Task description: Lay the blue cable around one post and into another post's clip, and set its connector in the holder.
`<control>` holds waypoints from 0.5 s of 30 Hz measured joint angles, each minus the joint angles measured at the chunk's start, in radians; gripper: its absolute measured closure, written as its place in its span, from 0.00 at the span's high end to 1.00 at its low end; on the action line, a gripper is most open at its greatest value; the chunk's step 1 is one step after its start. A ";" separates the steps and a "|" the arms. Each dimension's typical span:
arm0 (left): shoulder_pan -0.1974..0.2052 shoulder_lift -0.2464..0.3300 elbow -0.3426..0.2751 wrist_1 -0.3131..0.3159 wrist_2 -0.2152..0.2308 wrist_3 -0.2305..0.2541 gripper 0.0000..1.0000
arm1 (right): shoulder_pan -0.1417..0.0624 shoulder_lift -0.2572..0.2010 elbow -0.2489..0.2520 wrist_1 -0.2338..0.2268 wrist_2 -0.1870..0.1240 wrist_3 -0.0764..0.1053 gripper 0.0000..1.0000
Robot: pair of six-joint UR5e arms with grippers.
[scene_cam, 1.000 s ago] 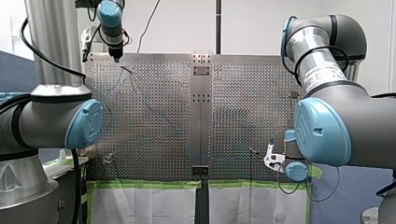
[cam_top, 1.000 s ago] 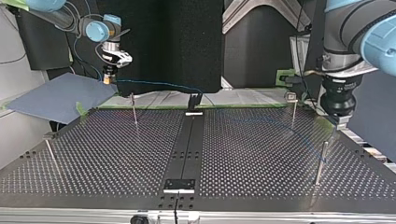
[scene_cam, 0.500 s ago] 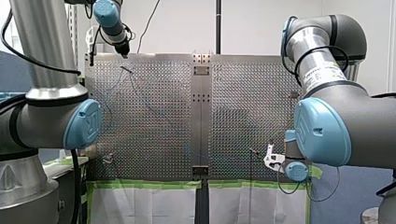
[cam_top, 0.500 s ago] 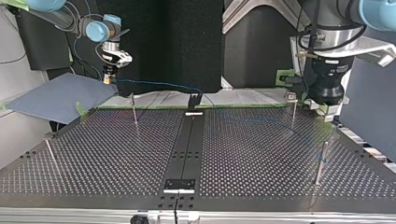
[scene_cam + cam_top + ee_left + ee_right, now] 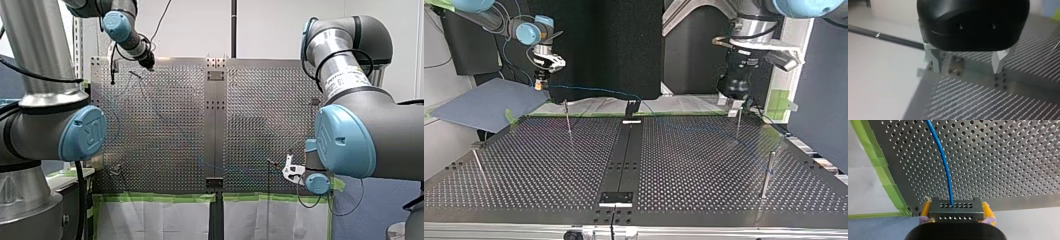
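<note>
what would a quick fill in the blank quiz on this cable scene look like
1. My right claw is shut on the connector, and a ___ cable runs from it over the table.
2. My left claw is ___, with nothing between its metal fingers.
3. The tape along the table's edge is ___.

Missing words: blue; open; green

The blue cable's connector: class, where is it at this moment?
In the right wrist view the connector is clamped between my right gripper's yellow pads, beside the perforated table's green-taped corner; the blue cable runs from it over the table.
</note>
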 joint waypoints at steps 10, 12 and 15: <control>-0.094 -0.093 -0.094 0.094 -0.032 -0.045 1.00 | 0.000 0.000 0.000 0.004 0.004 -0.003 0.00; -0.113 -0.113 -0.113 0.114 -0.051 -0.063 1.00 | 0.000 0.000 0.000 0.004 0.004 -0.003 0.00; -0.138 -0.138 -0.139 0.139 -0.076 -0.088 1.00 | 0.001 0.000 0.000 0.004 0.004 -0.003 0.00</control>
